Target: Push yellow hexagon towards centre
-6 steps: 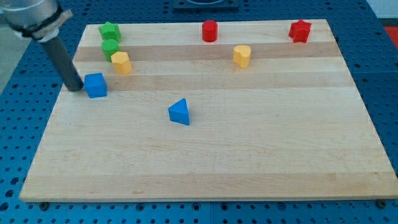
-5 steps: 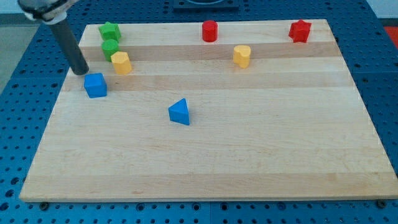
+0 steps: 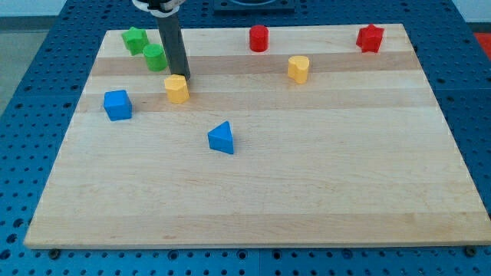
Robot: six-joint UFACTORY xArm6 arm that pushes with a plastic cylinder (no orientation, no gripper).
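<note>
Rod (image 3: 172, 42) runs out of the view's top edge, arm above it unseen. My tip (image 3: 182, 78) sits right at the yellow hexagon's (image 3: 176, 89) top edge; contact can't be confirmed. Rod overlaps the green cylinder's (image 3: 154, 57) right side. Counter (image 3: 307, 192) corners at the bottom cropped close, blue pegboard (image 3: 31, 115) cut by all edges.
</note>
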